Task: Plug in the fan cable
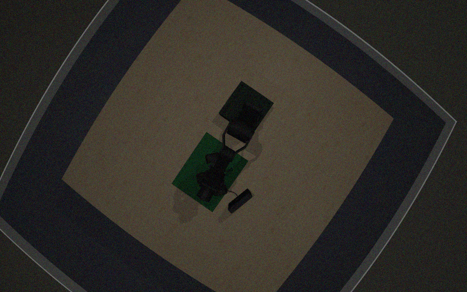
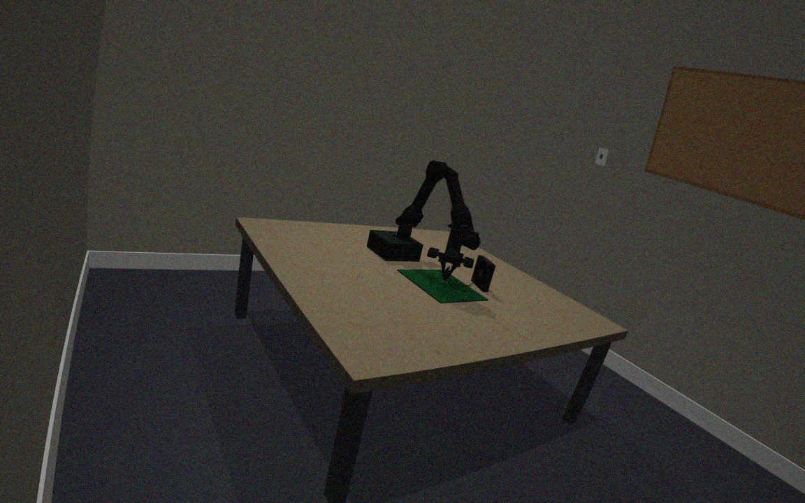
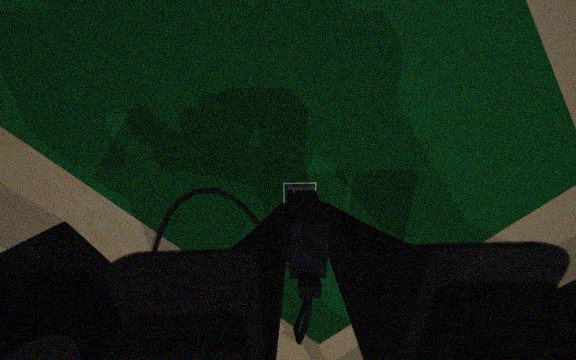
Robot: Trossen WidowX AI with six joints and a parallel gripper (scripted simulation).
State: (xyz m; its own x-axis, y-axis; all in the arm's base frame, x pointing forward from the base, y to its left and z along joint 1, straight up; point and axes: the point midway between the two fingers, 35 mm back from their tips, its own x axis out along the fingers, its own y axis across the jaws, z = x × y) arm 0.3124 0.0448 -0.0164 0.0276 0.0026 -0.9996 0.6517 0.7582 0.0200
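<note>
The green board [image 1: 191, 174] [image 2: 427, 284] [image 3: 478, 125] lies flat on the table. My gripper [image 2: 445, 280] [image 3: 303, 210] points down over it, shut on the dark plug [image 3: 309, 245]. In the wrist view, the fingertips and the plug's lower end are at a small white outline [image 3: 300, 183] on the board. The header's pins are hidden, so I cannot tell how deep the plug sits. The thin dark cable [image 3: 208, 189] [image 1: 232, 191] arches off to the left in the wrist view. The dark fan [image 1: 240, 200] [image 2: 483, 273] stands upright beside the board.
The arm's dark base [image 1: 244, 96] [image 2: 394, 245] stands on the table [image 1: 318, 145] [image 2: 330, 300] behind the board. The arm hides part of the board in the top view. Arm shadows darken the board. The light is dim.
</note>
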